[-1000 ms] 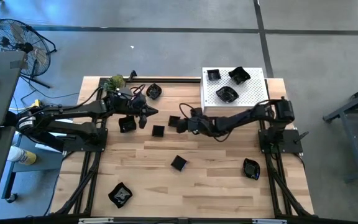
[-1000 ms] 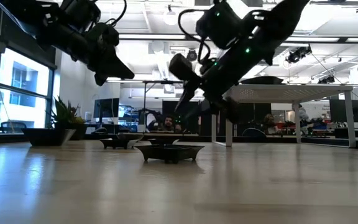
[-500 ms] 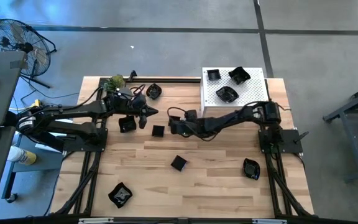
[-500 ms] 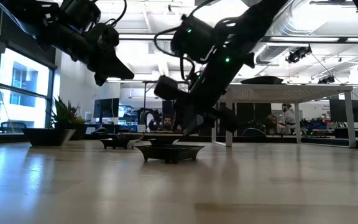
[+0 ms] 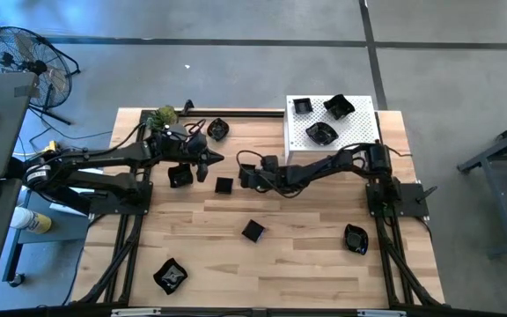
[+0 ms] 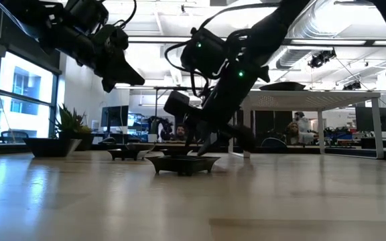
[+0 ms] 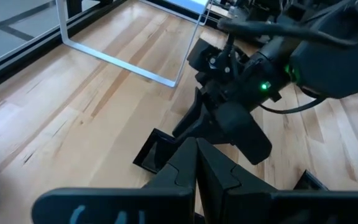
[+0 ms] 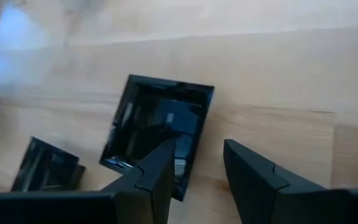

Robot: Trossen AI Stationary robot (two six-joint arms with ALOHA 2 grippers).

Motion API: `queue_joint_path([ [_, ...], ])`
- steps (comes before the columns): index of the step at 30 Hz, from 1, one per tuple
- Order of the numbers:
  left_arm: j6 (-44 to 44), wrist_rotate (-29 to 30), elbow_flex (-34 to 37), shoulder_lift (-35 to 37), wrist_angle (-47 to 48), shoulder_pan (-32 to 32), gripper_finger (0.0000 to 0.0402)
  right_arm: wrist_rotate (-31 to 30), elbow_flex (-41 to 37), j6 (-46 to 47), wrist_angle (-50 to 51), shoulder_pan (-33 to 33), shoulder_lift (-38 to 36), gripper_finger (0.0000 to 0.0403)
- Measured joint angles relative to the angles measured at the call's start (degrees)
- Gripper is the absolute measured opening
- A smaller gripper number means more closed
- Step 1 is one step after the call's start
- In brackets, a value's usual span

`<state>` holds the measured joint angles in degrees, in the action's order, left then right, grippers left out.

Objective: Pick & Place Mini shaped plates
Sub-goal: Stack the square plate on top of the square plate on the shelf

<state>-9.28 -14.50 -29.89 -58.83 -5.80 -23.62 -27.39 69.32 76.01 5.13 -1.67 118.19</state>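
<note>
The right claw [image 8: 194,163] hangs low over a square black dish [image 8: 159,134] mid-tabletop [image 5: 306,255], its fingers parted and straddling the dish's near rim. A second small dish [image 8: 47,165] sits just beside. The left claw [image 5: 211,159] waits nearby, pinched shut, holding nothing.

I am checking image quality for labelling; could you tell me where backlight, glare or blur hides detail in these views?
Low view: bright windows and ceiling lights leave both arms and the glossy black square dish as silhouettes. Right wrist view: soft blur, pale glare on the wooden table; right gripper open over the dish. High view: even light.
</note>
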Motion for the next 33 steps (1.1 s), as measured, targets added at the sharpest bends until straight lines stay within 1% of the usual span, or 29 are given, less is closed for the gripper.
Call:
queue_joint_path([
  [2,0.0,-0.04,0.0,0.0,-0.07,0.0,0.0,0.23,-0.07,-0.25,0.11,0.02,0.04,0.0129],
  [5,-0.03,-0.12,0.0,0.0,-0.04,0.0,0.0,0.85,-0.04,-1.26,-0.1,-0.22,0.04,0.011],
  [12,-0.26,-0.39,0.0,0.0,-0.04,0.0,0.0,0.93,-0.04,-1.9,-0.47,-0.24,-0.04,0.0033],
  [15,-1.03,-0.69,0.0,0.13,-0.06,0.0,0.0,0.23,-0.04,-1.68,-0.44,-0.2,-0.51,0.0009],
  [17,-1.47,-1.47,-0.02,0.15,-0.16,0.0,0.0,0.02,-0.04,-1.82,-0.51,-0.2,-1.21,0.0004],
  [23,-1.49,-1.58,-0.02,0.15,-0.07,0.0,0.0,-0.12,-0.07,-3.44,-0.06,-0.2,-4.04,0.0008],
  [28,-1.49,-0.95,-0.02,0.15,-0.13,0.0,0.0,0.35,-0.07,-6.15,0.58,-0.2,-8.52,0.0003],
  [33,-1.54,0.36,-0.04,0.15,-0.22,0.0,0.0,-0.47,-0.07,-8.96,2.44,-1.1,-15.12,0.0008],
])
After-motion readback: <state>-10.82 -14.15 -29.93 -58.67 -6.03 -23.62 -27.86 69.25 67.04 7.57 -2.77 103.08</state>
